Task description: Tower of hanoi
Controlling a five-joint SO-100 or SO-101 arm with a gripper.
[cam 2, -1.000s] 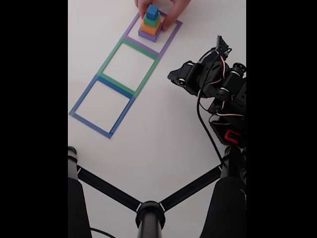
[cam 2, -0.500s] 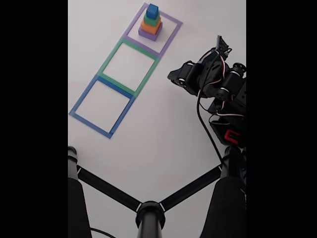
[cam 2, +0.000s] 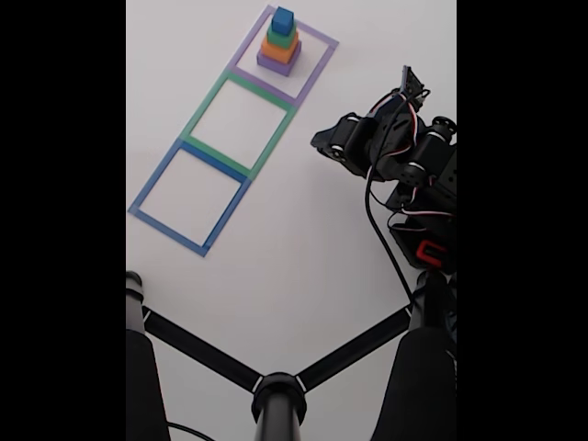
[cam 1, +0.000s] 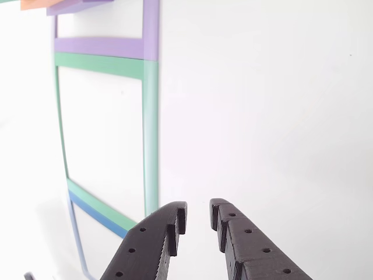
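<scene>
The tower of hanoi (cam 2: 279,42) stands stacked inside the purple tape square (cam 2: 312,69) at the top of the fixed view: purple block (cam 2: 277,63) at the bottom, then orange (cam 2: 279,49), green (cam 2: 282,36) and the blue cube (cam 2: 283,19). The arm sits folded at the right, and my gripper (cam 2: 319,142) is well clear of the stack. In the other view my gripper (cam 1: 197,209) hovers over bare white table with a narrow gap between its fingertips and nothing in it. The purple block's edge (cam 1: 76,6) and the orange one (cam 1: 32,4) peek in at the top left.
A green tape square (cam 2: 241,118) and a blue tape square (cam 2: 188,195) lie in a row below the purple one. Black tripod legs (cam 2: 276,390) cross the near part of the table. A cable (cam 2: 386,248) trails from the arm's base.
A hand that was holding the stack one second ago has withdrawn out of view. The blocks stay stacked in place and the arm has not moved.
</scene>
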